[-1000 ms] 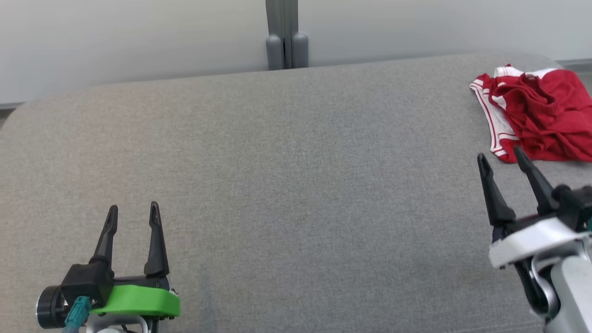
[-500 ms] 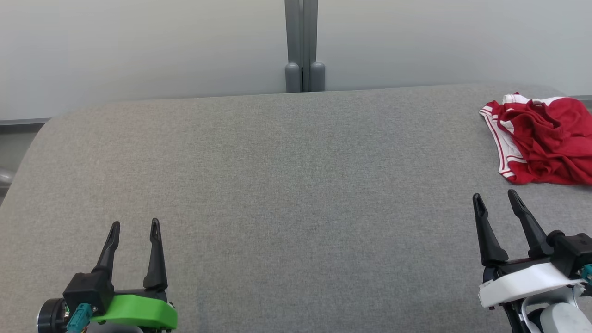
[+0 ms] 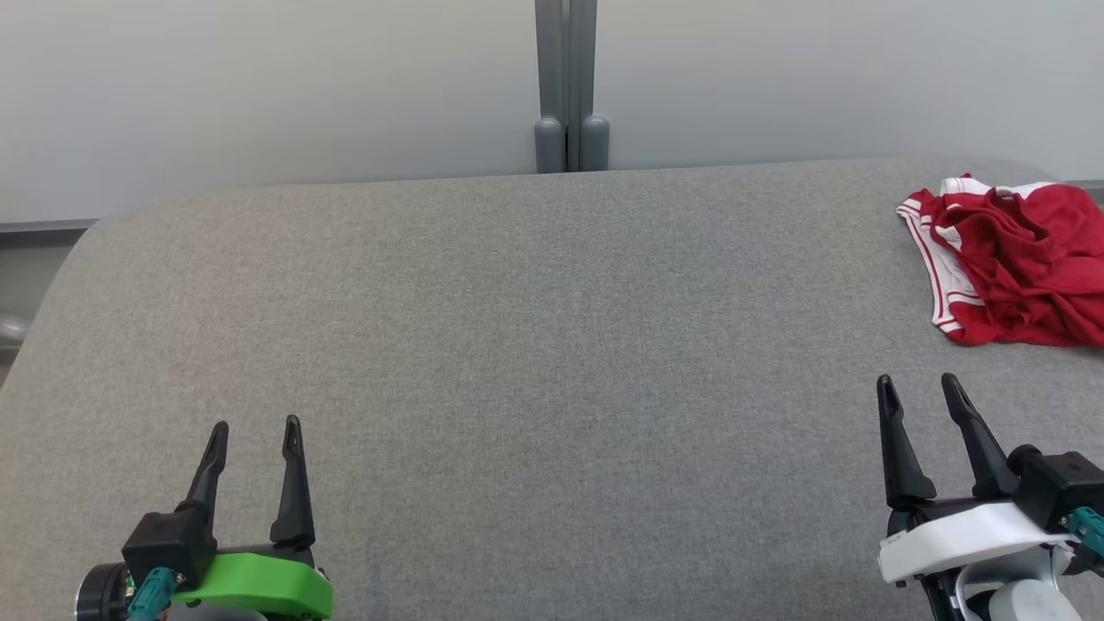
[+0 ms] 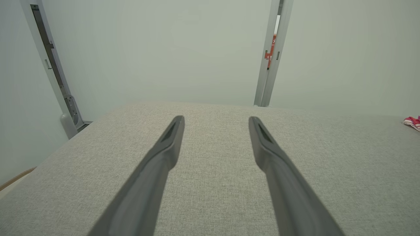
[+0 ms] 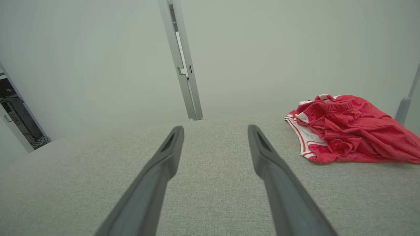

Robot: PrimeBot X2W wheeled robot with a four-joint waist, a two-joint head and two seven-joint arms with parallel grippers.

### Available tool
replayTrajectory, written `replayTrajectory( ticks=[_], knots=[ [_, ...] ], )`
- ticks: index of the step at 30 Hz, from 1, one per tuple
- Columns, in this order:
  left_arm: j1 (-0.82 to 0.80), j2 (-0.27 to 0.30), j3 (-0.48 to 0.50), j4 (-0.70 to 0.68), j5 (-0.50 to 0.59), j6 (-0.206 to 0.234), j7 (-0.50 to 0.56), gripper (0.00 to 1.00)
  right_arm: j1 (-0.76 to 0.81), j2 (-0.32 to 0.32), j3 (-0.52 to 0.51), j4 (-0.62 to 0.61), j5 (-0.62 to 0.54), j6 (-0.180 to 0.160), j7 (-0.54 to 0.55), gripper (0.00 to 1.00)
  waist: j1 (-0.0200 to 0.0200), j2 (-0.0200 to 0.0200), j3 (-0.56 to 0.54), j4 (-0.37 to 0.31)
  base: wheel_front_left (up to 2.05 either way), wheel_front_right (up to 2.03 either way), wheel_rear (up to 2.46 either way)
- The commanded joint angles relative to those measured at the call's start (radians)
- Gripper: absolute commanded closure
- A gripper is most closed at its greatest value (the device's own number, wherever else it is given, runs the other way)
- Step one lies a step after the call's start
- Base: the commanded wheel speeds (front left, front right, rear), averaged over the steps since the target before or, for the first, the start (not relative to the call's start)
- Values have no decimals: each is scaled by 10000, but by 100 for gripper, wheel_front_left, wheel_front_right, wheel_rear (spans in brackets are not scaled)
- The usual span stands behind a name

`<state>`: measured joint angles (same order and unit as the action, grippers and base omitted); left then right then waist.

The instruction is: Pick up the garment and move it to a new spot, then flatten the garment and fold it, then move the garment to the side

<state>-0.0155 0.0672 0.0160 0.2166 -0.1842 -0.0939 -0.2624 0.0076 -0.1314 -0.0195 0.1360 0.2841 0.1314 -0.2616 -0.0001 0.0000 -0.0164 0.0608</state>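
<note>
Left end effector (image 3: 255, 424) sits at the lower left of the head view, its green-collared body low over the table (image 3: 552, 345); its two dark fingers (image 3: 293, 483) point away from the robot and stand clearly apart, with nothing between them; bare grey fabric shows through the gap. From its own wrist camera the same fingers spread wide over the cloth-covered top, whose far left corner is rounded; a grey metal rail (image 4: 52, 62) runs up the pale wall beyond that corner.

Further right, behind the middle of the table's far edge, a grey upright post (image 3: 567, 86) divides two pale wall panels; in the left wrist view a small red label (image 4: 271, 54) shows in the post's slot, its marks too small to read.

Right end effector (image 3: 916, 379) rests at the lower right of the head view on a white collar; its jaws are likewise parted and hold nothing, the tips leaning slightly left and hanging above bare fabric.

Red shorts (image 3: 1018, 259) with white trim and thin red stripes lie crumpled near the table's far right corner, beyond and a little to the right of the right end effector's tips and apart from them; part of the heap runs past the head view's right edge; the right wrist view shows the elastic waistband bunched on top of the pile.
</note>
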Motion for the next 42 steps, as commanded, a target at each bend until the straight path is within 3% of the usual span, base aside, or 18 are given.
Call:
replayTrajectory(
  ticks=[1, 17, 18, 22, 42],
  knots=[
    [-80, -22, 51, 21, -35, -44, -24, 0, 64, 20, -2, 44, -77, -19, -39, 0, 1, 0, -3, -18, 0, 0, 0],
    [-261, -70, 151, 140, -55, -89, -24, 0, -131, -44, 92, 242, -30, -19, -40, 0, 1, 0, 32, -42, 0, 0, 0],
    [-116, -88, 129, 169, -68, -74, 8, 100, -43, -3, 80, 245, 5, 2, 3, 100, 1, 0, 32, -44, 0, 0, 0],
    [66, -176, 143, 540, -165, -75, 112, 100, 127, 109, 99, 566, 120, 2, 52, 100, 1, 0, 34, -48, 0, 0, 0],
    [-214, -170, 362, 455, -3759, -153, 1041, 100, -229, 285, -178, 683, 3465, -1, 999, 100, 1, 0, 60, -136, 0, 0, 0]
  ],
)
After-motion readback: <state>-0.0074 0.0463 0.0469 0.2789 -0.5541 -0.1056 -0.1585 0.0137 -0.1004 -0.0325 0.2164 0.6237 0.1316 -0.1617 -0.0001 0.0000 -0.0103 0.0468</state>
